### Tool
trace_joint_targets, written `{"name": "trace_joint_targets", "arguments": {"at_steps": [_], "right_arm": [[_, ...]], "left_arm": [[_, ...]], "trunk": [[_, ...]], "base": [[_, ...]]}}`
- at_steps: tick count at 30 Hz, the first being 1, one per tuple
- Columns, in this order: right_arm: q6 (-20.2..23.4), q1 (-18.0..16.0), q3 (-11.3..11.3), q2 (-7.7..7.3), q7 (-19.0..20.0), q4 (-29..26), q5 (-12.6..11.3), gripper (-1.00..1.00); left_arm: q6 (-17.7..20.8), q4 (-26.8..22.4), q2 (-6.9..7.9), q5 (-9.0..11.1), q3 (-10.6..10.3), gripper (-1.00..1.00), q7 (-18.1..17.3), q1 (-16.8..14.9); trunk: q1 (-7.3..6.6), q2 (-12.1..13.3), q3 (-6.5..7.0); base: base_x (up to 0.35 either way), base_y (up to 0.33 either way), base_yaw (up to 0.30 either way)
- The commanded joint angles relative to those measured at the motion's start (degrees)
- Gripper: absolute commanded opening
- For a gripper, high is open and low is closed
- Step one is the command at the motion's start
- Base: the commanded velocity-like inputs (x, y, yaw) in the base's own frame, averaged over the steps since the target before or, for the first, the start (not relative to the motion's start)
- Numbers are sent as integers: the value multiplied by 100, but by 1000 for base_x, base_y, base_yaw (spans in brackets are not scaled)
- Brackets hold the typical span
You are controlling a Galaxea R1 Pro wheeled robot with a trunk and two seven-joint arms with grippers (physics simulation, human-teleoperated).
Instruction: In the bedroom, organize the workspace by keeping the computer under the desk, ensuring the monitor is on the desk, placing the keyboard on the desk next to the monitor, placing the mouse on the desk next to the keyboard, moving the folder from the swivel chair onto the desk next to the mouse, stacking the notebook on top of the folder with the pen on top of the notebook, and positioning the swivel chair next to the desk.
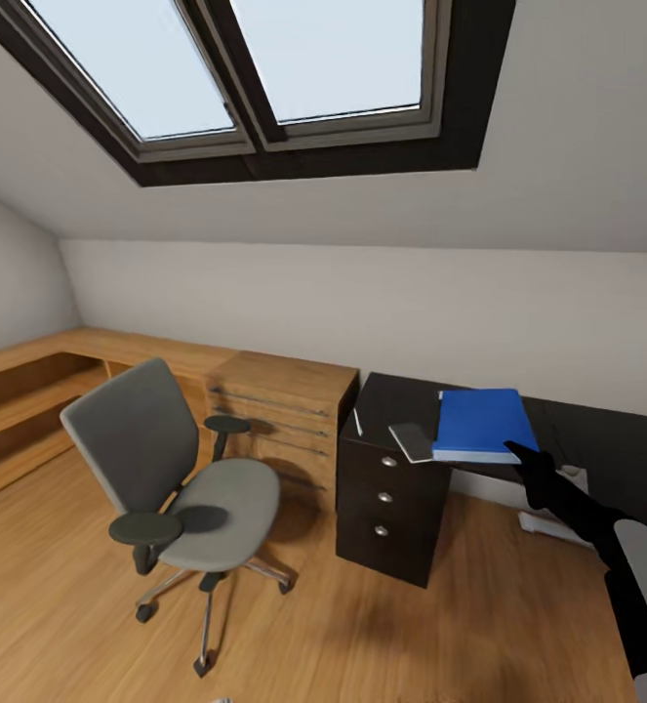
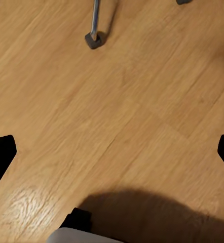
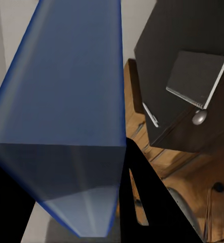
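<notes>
Lower right of the head view: right arm in black, reaching up to the folder [image 1: 483, 422], right claw [image 1: 524, 454] clamped on its near edge, confirmed in the right wrist view with the blue folder [image 3: 66, 116] pinched between dark fingers [image 3: 137, 197]. Folder held flat just above the glossy black tabletop [image 1: 596, 430], over the part to the right of the three-drawer unit [image 1: 389, 500]. Just left of the folder on the tabletop, the small grey notebook [image 1: 411, 441], and left of that the thin pale pen [image 1: 357, 422]; both also at upper right of the right wrist view, notebook [image 3: 197, 77] and pen [image 3: 151, 115] lying apart. Left of centre, grey swivel chair [image 1: 172, 469] on the wood floor [image 1: 440, 635], seat bare, standing near the drawer unit and the light-wood cabinet [image 1: 284, 405]. Skylights [image 1: 264, 68] across the top. Left claw [image 2: 112, 152] spread wide open over bare floor, a chair castor [image 2: 94, 39] at the upper edge.
</notes>
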Motion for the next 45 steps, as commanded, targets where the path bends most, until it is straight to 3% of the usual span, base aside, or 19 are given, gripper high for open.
{"name": "trace_joint_targets", "arguments": {"at_steps": [1, 27, 34, 45], "right_arm": [[17, -5, -8, 0, -56, -4, -65, -100], [-31, -5, -18, -1, -53, 2, -37, -100], [-31, -4, -18, -5, -54, 1, -32, -100], [-32, -5, -18, -10, -54, 1, -31, -100]], "left_arm": [[-10, -5, 6, 51, -49, 100, 47, -6], [-10, -3, 1, 44, -84, 100, 47, -6], [-10, -2, 6, 51, -291, 100, 52, -6], [-10, -2, 6, 53, -351, 100, 50, -6]], "trunk": [[0, -5, -7], [0, -5, -7], [0, -5, -7], [0, -5, -7]], "base": [[0, 0, -297], [0, 0, -297], [0, 0, -297], [0, 0, -297]]}}
